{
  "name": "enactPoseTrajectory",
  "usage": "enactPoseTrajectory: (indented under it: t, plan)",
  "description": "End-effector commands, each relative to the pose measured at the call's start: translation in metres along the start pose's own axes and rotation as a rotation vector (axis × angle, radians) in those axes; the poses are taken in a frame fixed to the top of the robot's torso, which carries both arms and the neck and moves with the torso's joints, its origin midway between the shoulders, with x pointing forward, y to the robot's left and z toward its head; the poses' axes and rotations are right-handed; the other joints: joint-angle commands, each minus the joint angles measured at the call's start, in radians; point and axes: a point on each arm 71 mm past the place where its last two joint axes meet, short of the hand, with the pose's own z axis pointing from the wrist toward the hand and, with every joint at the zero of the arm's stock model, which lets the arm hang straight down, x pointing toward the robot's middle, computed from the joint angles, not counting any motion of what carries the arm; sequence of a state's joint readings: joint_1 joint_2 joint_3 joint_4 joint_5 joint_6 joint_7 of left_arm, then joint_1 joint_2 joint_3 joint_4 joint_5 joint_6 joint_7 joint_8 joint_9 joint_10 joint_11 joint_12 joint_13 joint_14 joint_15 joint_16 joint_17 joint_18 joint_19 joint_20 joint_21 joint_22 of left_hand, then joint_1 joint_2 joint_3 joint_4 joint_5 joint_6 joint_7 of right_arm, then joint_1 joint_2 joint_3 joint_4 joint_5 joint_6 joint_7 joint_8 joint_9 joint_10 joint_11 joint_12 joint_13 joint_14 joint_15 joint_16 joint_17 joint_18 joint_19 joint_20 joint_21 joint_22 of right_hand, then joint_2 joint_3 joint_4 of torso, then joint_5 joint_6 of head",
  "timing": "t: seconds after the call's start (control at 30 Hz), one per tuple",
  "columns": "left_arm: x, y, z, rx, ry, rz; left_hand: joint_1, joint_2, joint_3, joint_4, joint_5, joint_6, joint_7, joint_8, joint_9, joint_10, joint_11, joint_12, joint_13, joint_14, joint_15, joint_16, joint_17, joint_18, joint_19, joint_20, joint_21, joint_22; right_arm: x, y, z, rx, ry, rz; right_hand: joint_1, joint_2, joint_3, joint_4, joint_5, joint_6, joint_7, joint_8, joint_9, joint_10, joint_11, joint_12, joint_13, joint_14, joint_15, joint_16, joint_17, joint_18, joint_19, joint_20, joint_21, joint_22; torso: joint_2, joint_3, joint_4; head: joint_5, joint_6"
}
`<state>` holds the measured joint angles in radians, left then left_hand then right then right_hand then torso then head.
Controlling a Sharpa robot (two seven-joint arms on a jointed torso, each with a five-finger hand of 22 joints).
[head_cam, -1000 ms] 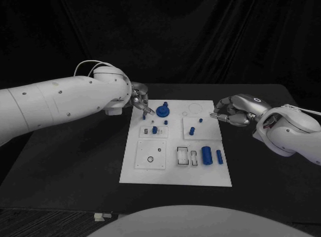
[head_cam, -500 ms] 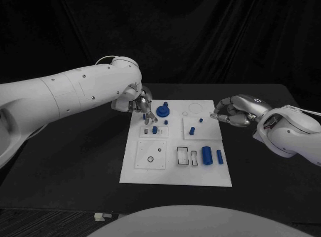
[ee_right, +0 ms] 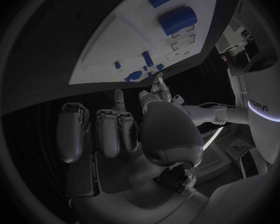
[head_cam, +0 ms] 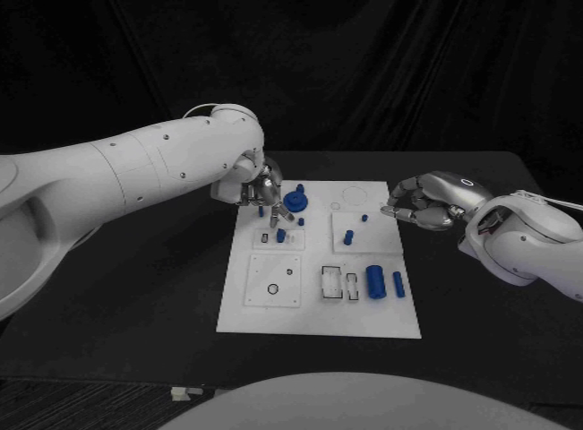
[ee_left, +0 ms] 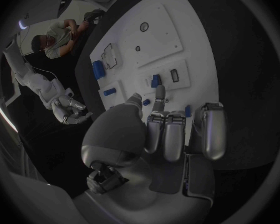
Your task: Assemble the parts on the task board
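Observation:
The white task board (head_cam: pixel 369 313) lies mid-table, also seen as the board (ee_left: pixel 177 15) and the board (ee_right: pixel 115 40). My left hand (head_cam: pixel 259 191) hovers over its far left corner, fingertips (head_cam: pixel 276 210) pointing down beside a round blue knob (head_cam: pixel 295 199). The thumb and a fingertip (ee_left: pixel 159 93) are apart above the board, with no piece between them. Blue pegs (head_cam: pixel 281 236) (head_cam: pixel 349 237) stand in small plates. My right hand (head_cam: pixel 427 202) is curled in with nothing in it, just off the board's far right edge.
A thick blue cylinder (head_cam: pixel 375 276) and a slimmer one (head_cam: pixel 398 284) lie at the board's right, next to rectangular slots (head_cam: pixel 332 281). A square plate with a round hole (head_cam: pixel 274 287) sits at the near left. Black table (head_cam: pixel 124 296) surrounds the board.
My left arm has swung its elbow up and in, and the hand has shifted slightly right, further over the board's far left corner. The right hand has stayed put.

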<state>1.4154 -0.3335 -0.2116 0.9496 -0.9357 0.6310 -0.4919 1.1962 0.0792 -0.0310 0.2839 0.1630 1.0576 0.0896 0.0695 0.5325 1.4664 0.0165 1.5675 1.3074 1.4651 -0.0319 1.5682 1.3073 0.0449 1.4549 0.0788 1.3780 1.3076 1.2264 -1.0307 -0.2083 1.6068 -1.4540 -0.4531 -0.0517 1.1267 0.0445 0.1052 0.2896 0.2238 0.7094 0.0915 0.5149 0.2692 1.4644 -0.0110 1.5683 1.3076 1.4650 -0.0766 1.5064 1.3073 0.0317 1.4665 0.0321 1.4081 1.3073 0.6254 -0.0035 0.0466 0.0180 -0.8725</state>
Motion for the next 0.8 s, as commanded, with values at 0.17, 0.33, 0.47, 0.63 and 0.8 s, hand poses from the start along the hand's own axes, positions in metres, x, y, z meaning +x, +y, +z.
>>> enactPoseTrajectory:
  t: [0.17,0.33,0.47,0.63,0.8]
  plan:
    - [0.005,-0.003,0.008,0.017,0.002,-0.027,-0.008,-0.004,0.009,-0.007,-0.01,0.015,0.0,0.002,-0.003,0.104,0.006,0.003,0.263,0.106,0.007,0.003,0.263,0.008,-0.012,0.007,-0.015,0.193,0.0,0.0,-0.001,0.015,-0.005,0.001,-0.004,0.004,-0.001,0.002,0.002,0.007,-0.003,-0.004,-0.001,0.106,0.006,0.003,0.263,0.08,0.007,-0.003,0.148,0.011,0.026,0.01,-0.003,0.204,0.0,-0.0002,0.0011,-0.004,0.0]
    - [0.007,0.0,0.012,0.001,0.001,-0.037,-0.005,-0.004,0.012,-0.011,-0.009,0.016,-0.001,0.003,-0.004,0.104,0.006,0.003,0.263,0.106,0.007,0.003,0.263,0.009,-0.014,0.007,-0.018,0.192,0.0,0.0,-0.001,0.014,-0.005,0.001,-0.004,0.004,-0.001,0.002,0.002,0.007,-0.003,-0.004,-0.001,0.106,0.006,0.003,0.263,0.08,0.007,-0.003,0.148,0.011,0.026,0.01,-0.003,0.204,0.0,-0.0004,0.0007,-0.005,0.0]
    - [0.007,0.002,0.014,-0.008,-0.001,-0.043,0.0,-0.004,0.018,-0.017,-0.006,0.025,-0.003,0.008,-0.001,0.104,0.004,0.003,0.263,0.106,0.007,0.003,0.263,0.009,-0.016,0.007,-0.019,0.192,0.0,0.0,-0.001,0.013,-0.006,0.002,-0.005,0.004,-0.001,0.001,0.003,0.008,-0.004,-0.004,-0.002,0.106,0.005,0.003,0.263,0.08,0.007,-0.004,0.147,0.011,0.027,0.01,-0.003,0.204,0.001,-0.0004,0.0002,-0.005,0.0]
    - [0.007,0.003,0.014,-0.009,-0.005,-0.049,0.005,-0.006,0.024,-0.026,-0.003,0.035,-0.007,0.017,0.009,0.104,0.002,0.003,0.263,0.106,0.005,0.003,0.263,0.01,-0.018,0.006,-0.021,0.191,0.0,0.0,-0.001,0.013,-0.006,0.002,-0.005,0.004,-0.001,0.001,0.003,0.008,-0.004,-0.004,-0.002,0.106,0.005,0.003,0.263,0.08,0.007,-0.004,0.147,0.011,0.027,0.01,-0.003,0.204,0.0,-0.0003,0.0004,-0.004,0.0]
    - [0.008,0.003,0.016,-0.001,-0.008,-0.053,-0.002,-0.011,0.034,-0.045,-0.002,0.002,-0.012,0.074,0.096,0.104,-0.002,0.003,0.263,0.106,-0.001,0.003,0.263,0.01,-0.02,0.002,-0.022,0.191,0.0,0.0,-0.001,0.013,-0.007,0.002,-0.005,0.004,-0.001,0.001,0.003,0.008,-0.004,-0.004,-0.002,0.106,0.005,0.003,0.263,0.08,0.007,-0.004,0.147,0.011,0.027,0.01,-0.003,0.204,-0.001,-0.0005,0.0003,-0.005,0.0]
